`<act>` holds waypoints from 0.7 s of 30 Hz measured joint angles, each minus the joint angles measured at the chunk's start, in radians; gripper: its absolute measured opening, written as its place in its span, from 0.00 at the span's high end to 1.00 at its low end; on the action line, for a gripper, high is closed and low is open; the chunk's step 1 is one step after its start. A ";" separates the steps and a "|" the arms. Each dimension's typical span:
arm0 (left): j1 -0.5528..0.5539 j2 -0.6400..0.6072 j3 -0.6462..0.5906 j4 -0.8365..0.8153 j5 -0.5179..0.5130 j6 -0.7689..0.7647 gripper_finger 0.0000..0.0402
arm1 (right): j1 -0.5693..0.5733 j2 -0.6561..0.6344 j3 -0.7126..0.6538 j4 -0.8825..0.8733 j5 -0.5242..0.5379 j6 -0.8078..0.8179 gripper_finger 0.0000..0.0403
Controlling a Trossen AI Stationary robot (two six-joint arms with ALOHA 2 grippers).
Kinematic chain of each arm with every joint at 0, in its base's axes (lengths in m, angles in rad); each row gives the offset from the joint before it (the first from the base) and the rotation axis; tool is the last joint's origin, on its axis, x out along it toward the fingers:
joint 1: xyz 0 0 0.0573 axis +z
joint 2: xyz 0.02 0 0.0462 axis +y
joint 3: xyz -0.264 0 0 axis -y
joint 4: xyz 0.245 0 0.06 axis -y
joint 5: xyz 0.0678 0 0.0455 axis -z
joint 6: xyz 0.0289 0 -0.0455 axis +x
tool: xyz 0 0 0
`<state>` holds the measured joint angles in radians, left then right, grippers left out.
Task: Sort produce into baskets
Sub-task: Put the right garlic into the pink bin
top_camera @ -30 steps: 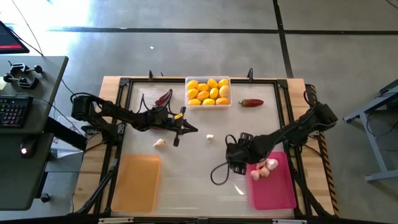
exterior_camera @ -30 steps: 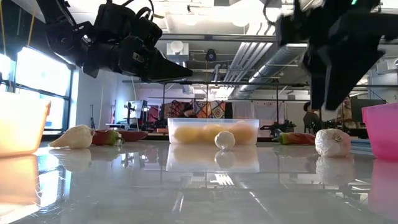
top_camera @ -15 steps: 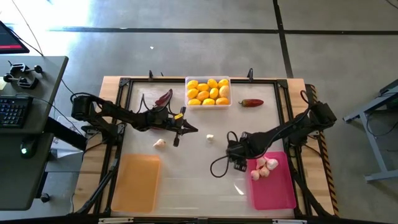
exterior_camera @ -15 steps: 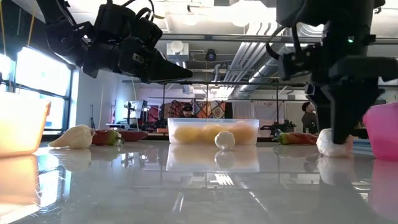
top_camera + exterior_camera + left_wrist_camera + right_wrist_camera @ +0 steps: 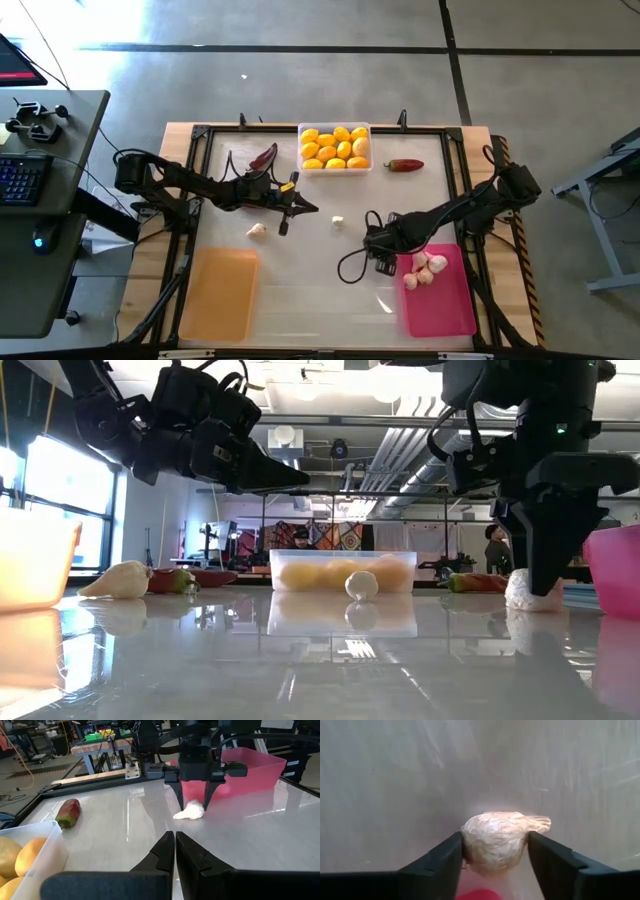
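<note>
A whitish garlic bulb [image 5: 495, 840] lies on the table just beside the pink tray [image 5: 445, 305]. My right gripper [image 5: 495, 845] stands over it, pointing down and shut on it; in the high view the gripper [image 5: 384, 258] hides the bulb. My left gripper [image 5: 312, 208] hangs shut above the table's middle left, holding nothing. Yellow fruits fill the clear tray [image 5: 336, 147] at the far edge. Red chilies lie at the far right [image 5: 404, 165] and far left [image 5: 262, 157]. Two more garlic bulbs [image 5: 258, 230] [image 5: 338, 221] rest on the table. My right gripper pinches the garlic bulb's two opposite sides [image 5: 468, 842] between its two fingers [image 5: 545, 852]. The fingers come from above, pointing down. The bulb [image 5: 528, 592] sits on the table top, its papery tip sticking out sideways.
The orange tray [image 5: 221, 293] stands at the near left. The pink tray holds several garlic bulbs [image 5: 424, 270] at its far end, close to my right gripper. A black frame [image 5: 200, 135] runs round the table top. A cable [image 5: 350, 272] loops beside the right gripper.
My right gripper has come down beside the pink tray until its fingers stand on either side of the garlic bulb. The bulb has stayed on the table.
</note>
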<state>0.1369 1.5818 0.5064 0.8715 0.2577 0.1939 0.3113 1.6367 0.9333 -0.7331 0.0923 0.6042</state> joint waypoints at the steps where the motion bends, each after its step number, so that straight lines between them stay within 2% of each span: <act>1: 0.000 0.000 0.000 0.000 0.000 0.000 0.99 | -0.004 0.000 0.000 0.001 0.000 -0.001 0.52; 6: 0.000 0.000 0.000 0.000 0.000 0.000 0.99 | -0.011 0.000 0.036 -0.003 -0.004 -0.003 0.66; 12: 0.000 0.000 0.000 0.000 0.000 0.000 0.99 | 0.028 0.000 0.174 -0.086 -0.005 -0.023 0.68; 16: 0.000 0.000 0.000 -0.007 0.000 0.000 0.99 | 0.098 -0.002 0.266 -0.240 -0.022 0.079 0.68; 21: 0.000 0.000 0.000 -0.013 0.000 0.000 0.99 | 0.218 -0.002 0.342 -0.469 -0.068 0.344 0.68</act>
<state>0.1368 1.5818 0.5064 0.8583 0.2575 0.1940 0.5296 1.6344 1.2756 -1.2021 0.0246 0.9478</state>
